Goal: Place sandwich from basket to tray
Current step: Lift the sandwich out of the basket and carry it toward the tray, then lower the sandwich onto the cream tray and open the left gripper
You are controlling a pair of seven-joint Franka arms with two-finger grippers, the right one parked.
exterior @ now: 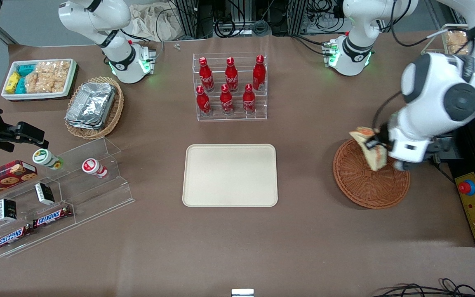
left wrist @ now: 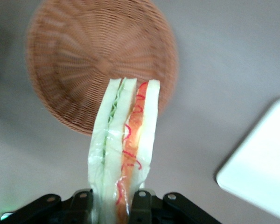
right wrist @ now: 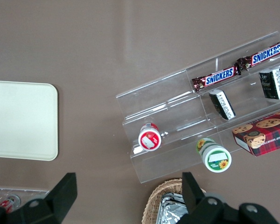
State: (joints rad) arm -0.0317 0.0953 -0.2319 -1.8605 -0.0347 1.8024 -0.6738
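Note:
The sandwich (exterior: 370, 146), a pale bread wedge in clear wrap with orange-red and green filling, is held in my left gripper (exterior: 379, 152) above the round reddish-brown wicker basket (exterior: 365, 185). In the left wrist view the gripper (left wrist: 113, 203) is shut on the sandwich (left wrist: 126, 140), with the empty basket (left wrist: 84, 60) below it. The beige tray (exterior: 230, 175) lies empty at the table's middle, toward the parked arm from the basket; its corner shows in the left wrist view (left wrist: 261, 172).
A clear rack of red cola bottles (exterior: 229, 86) stands farther from the front camera than the tray. A black control box with a red button (exterior: 474, 202) sits beside the basket at the working arm's end. A tan oval basket of foil containers (exterior: 93, 108) and a snack rack (exterior: 52, 194) lie toward the parked arm's end.

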